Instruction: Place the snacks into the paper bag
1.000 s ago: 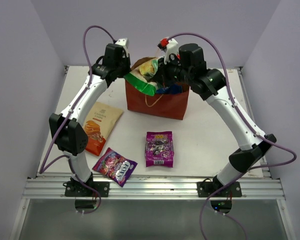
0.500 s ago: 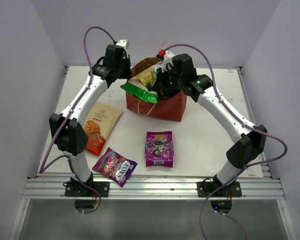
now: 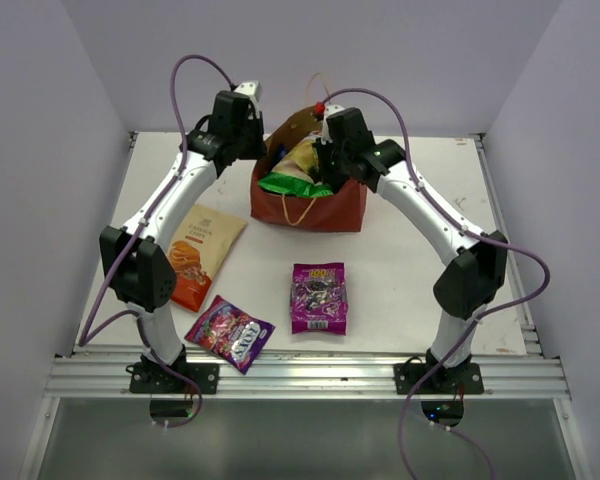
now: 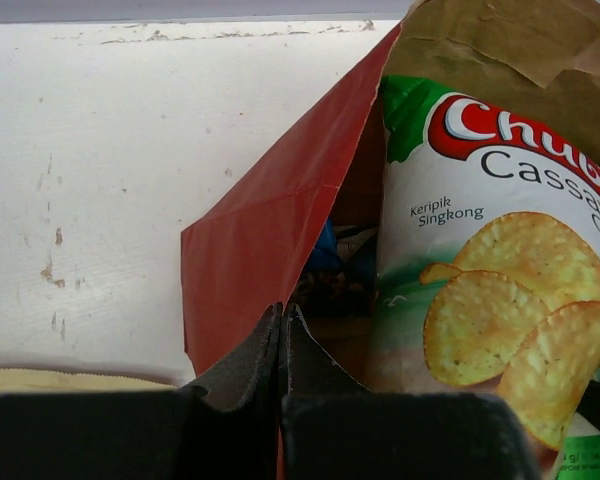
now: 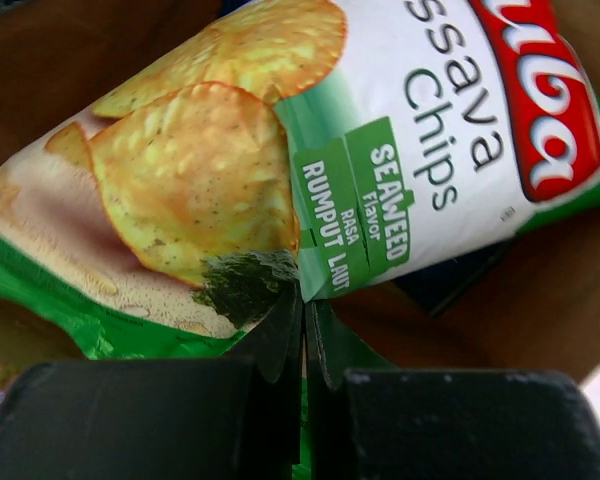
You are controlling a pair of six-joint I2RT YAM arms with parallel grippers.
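The fingers (image 4: 242,368) of your left gripper (image 4: 282,318) are pressed together on the red rim of the paper bag (image 4: 250,250), seemingly keeping its mouth apart. The right gripper (image 5: 303,300) pinches the green edge of the cassava chip packet (image 5: 380,150), which sits partly inside the bag at the far middle of the table (image 3: 410,260). That packet looks light, air-puffed and slick, with brittle chips, so grip its flat crimped seam. The bag is thin, creased paper. A beige packet (image 3: 198,252), a purple candy pack (image 3: 229,332) and a second purple pack (image 3: 318,297) lie flat nearer you.
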